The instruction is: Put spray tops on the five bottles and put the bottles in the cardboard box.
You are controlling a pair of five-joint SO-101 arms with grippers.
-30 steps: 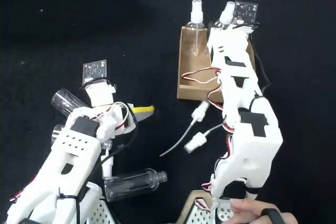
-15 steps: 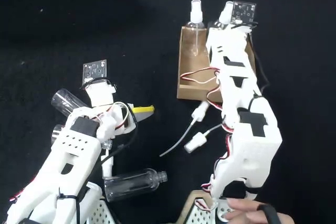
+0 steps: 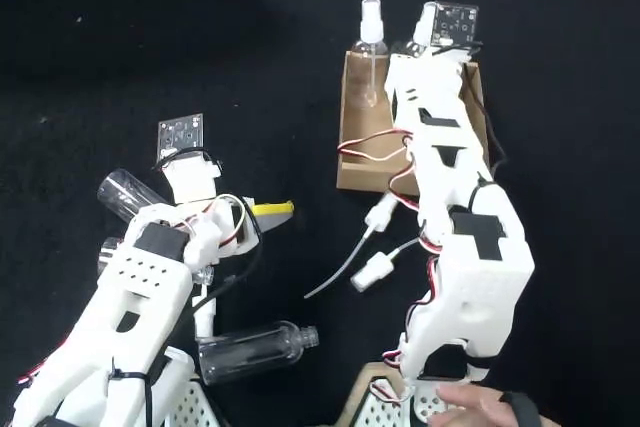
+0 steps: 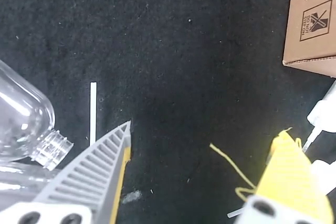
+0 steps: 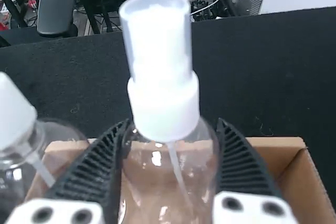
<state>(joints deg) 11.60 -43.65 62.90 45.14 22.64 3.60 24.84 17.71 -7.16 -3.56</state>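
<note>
**High view.** Cardboard box (image 3: 355,162) on the far right-centre of the table (image 3: 250,67). Capped bottle (image 3: 372,42) upright in the box's far corner. Second bottle (image 3: 428,19), also topped, just beside it at the far wall, under the right arm's wrist.
- Progress, as judged: two of five at the box, the second just being let go.
- Left to do: lying bottle (image 3: 258,349) near the left arm's base and tilted bottle (image 3: 125,192) beside that arm, both without tops. A third neck half hidden under the arm.
- Spray top (image 3: 384,211) just beside the box's near wall; second spray top (image 3: 375,269) a little nearer. No third top told for certain.
- Room: bare cloth between left arm and box. Near half of the box free of bottles, though overhung by the right arm.

**Left wrist view.** Left gripper (image 4: 206,128) spread wide, nothing between the fingers, above bare table. Threaded neck of an uncapped bottle (image 4: 23,121) just beside the grey finger. Box corner well apart.

**Right wrist view.** Right gripper (image 5: 172,125) opening around the second bottle at its shoulders, inside the box rim. Neighbour bottle close on one side, so little slack there. More room toward the opposite wall.
</note>
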